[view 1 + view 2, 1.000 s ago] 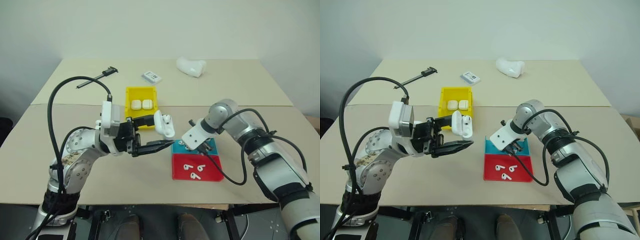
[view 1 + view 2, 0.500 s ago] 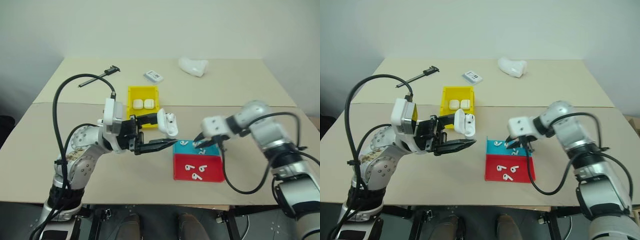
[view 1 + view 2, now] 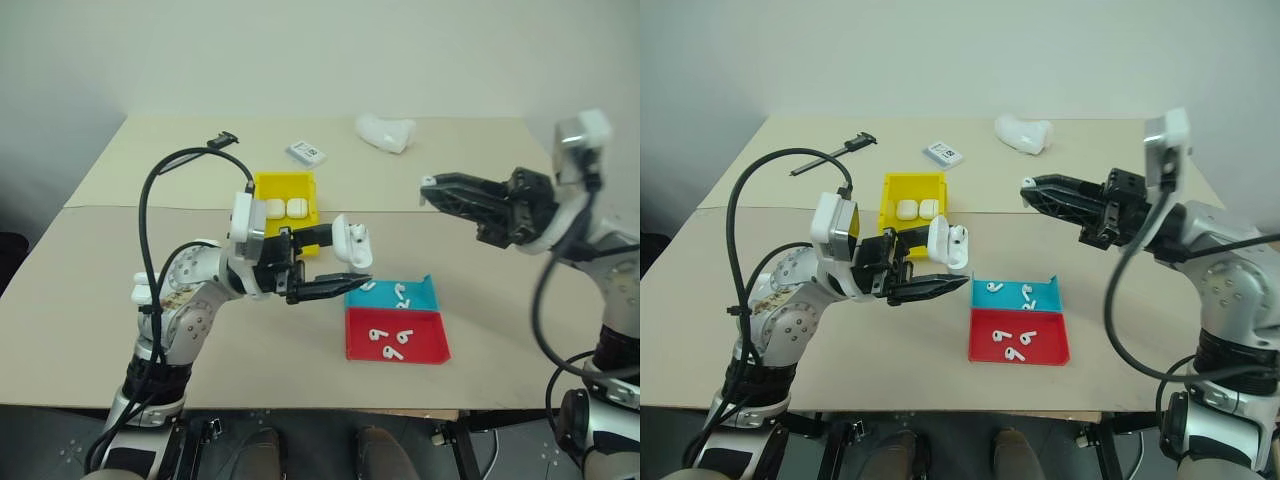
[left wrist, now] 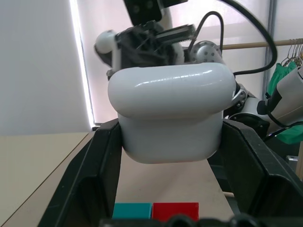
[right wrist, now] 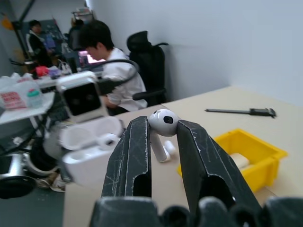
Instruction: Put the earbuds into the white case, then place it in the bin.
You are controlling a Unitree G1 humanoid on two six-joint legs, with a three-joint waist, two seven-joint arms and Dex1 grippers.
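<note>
An earbud [image 5: 163,122] is pinched by its bulb between the tips of the right gripper [image 3: 1032,187], stem hanging free; the jaws are narrow, closed on it. The gripper is held well above the table [image 3: 760,350], at about 2 o'clock from the trays. The white case [image 3: 352,243] is clamped across its body by the left gripper [image 3: 340,270], lid flipped open, above the table at roughly 10 o'clock from the teal tray [image 3: 1012,294].

Handling, judged: the earbud is very light, rigid, glossy and rounded, so it is likely to squirt or rotate out of a tip pinch; the bulb is the only broad purchase. The case is light, hard, smooth-shelled with rounded corners; a grip across the flat faces below the hinge is considered safest, leaving the lid free.

More earbuds lie loose in the teal tray and the red tray [image 3: 1018,347], both flat, thin-walled plastic. The bin [image 3: 910,195], bright yellow, rigid, open-topped, already contains two closed cases [image 3: 914,210]; it lies at 12 o'clock from the left gripper.
</note>
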